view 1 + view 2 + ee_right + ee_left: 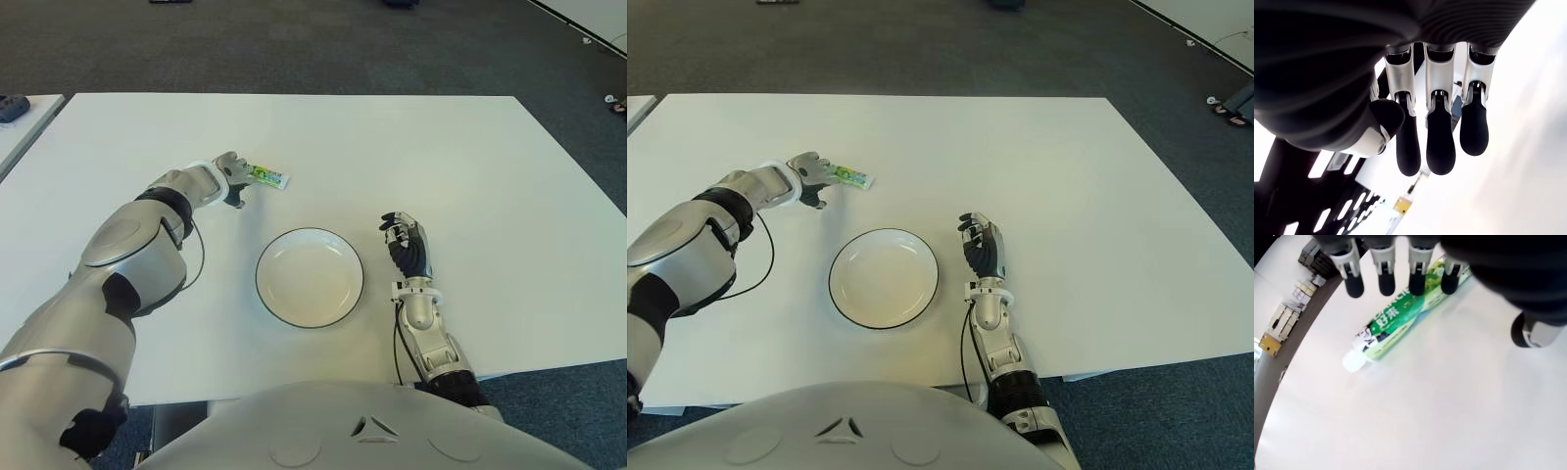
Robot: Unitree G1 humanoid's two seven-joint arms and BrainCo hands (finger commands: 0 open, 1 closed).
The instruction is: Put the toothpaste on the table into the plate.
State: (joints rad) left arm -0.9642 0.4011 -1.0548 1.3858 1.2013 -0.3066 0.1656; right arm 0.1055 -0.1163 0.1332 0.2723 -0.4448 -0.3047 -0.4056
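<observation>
Reaching step: left hand [227, 179] hovers over the toothpaste [1400, 318], fingers spread, nothing gripped. Next: close on tube, carry to plate [278, 303]. Right hand [405, 245] idle beside plate, fingers relaxed.

White table [470, 157] over dark grey carpet [294, 44]. Second white surface [24, 122] off its far left corner, dark object [12, 105] on it. Stacked boxes [1290, 308] on floor beyond table's edge.
</observation>
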